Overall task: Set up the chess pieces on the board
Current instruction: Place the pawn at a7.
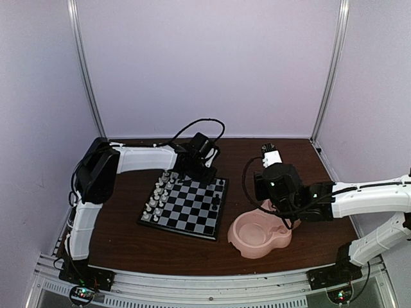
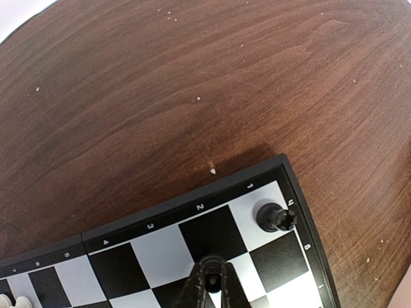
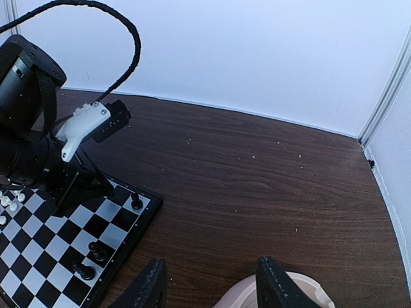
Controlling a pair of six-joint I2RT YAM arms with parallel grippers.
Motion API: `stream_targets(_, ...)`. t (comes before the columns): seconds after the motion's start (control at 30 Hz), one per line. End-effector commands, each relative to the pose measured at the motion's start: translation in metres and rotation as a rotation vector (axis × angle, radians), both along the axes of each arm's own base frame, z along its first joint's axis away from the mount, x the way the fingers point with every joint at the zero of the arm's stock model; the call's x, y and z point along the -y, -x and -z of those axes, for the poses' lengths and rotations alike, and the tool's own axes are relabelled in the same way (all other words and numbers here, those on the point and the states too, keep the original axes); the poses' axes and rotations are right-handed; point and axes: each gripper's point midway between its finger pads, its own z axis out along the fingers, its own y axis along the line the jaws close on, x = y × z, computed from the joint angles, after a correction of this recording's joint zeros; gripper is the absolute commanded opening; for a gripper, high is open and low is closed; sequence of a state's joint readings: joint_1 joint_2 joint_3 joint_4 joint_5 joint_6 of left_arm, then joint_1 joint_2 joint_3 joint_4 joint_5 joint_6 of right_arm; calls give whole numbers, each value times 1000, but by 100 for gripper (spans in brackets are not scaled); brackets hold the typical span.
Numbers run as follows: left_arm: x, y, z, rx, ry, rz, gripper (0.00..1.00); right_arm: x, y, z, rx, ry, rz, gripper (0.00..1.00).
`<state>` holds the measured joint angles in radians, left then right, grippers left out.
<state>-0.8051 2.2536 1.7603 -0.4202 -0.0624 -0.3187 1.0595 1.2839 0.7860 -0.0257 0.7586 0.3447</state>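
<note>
The board (image 1: 186,206) lies at the table's middle. White chess pieces (image 1: 157,196) fill its left side; they also show in the right wrist view (image 3: 9,201). A few black pieces (image 1: 221,187) stand along its right edge. My left gripper (image 1: 203,171) is low over the board's far right corner. In the left wrist view its jaws (image 2: 212,282) are nearly closed around a small black piece (image 2: 212,264) on a square. A black rook (image 2: 276,217) stands in the corner square beside it. My right gripper (image 3: 212,289) is open and empty above the pink dish (image 3: 247,299).
The pink double-bowl dish (image 1: 247,239) sits right of the board, under the right arm. The left arm's black cable (image 1: 205,125) loops behind the board. Bare brown table (image 3: 257,179) stretches to the back wall, with enclosure posts at the corners.
</note>
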Motion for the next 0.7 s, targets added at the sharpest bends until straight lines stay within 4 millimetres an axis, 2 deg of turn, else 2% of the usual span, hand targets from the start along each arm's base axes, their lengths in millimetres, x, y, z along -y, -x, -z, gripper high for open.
stream_targets(0.0, 9, -11, -2, 27, 27, 23, 0, -2, -2, -3, 2, -14, -1, 49)
stream_targets(0.23, 11, -11, 8, 8, 27, 29, 0, -3, -2, -3, -1, -15, -4, 49)
stream_targets(0.67, 10, -15, 15, 6, 18, 31, 0, -5, -2, -3, -6, -14, -11, 49)
